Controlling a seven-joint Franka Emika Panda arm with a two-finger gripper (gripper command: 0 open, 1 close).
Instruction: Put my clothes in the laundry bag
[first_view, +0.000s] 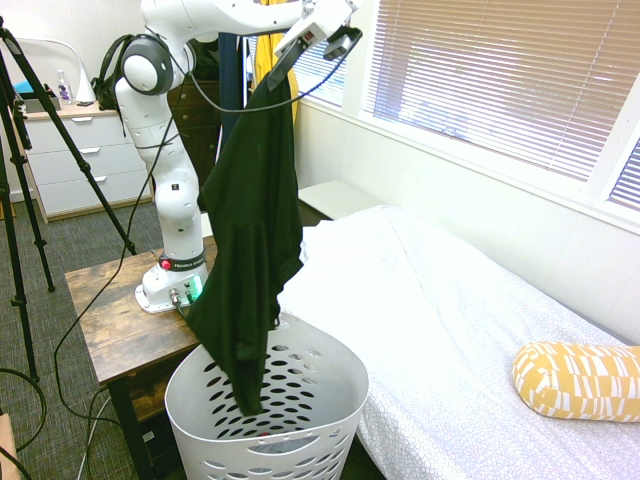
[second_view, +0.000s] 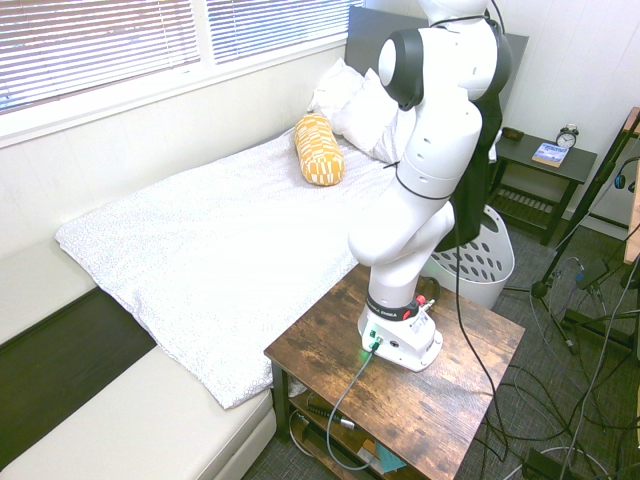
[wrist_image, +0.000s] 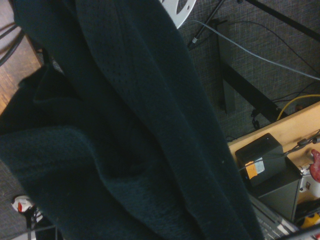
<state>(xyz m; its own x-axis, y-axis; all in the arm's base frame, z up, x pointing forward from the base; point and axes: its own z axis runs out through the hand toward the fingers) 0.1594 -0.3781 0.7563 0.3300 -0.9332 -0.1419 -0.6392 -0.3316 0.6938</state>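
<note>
My clothes, a black garment (first_view: 250, 230), hang full length from my gripper (first_view: 283, 65), which is raised high and shut on the garment's top end. The lower tip of the fabric dips inside the laundry bag, a white holed basket (first_view: 300, 420) on the floor between the wooden table and the bed. In the second exterior view the clothes (second_view: 482, 150) show behind the arm, above the laundry bag (second_view: 492, 262); the gripper is cut off by the top of that picture. The wrist view is mostly filled by the dark clothes (wrist_image: 125, 125), with a piece of the laundry bag's rim (wrist_image: 181, 9) beyond.
The arm's base sits on a wooden table (first_view: 110, 320) next to the basket. A bed with a white cover (first_view: 450, 320) lies on the other side, with a yellow patterned pillow (first_view: 580, 380) on it. A yellow garment (first_view: 268, 50) hangs behind the arm.
</note>
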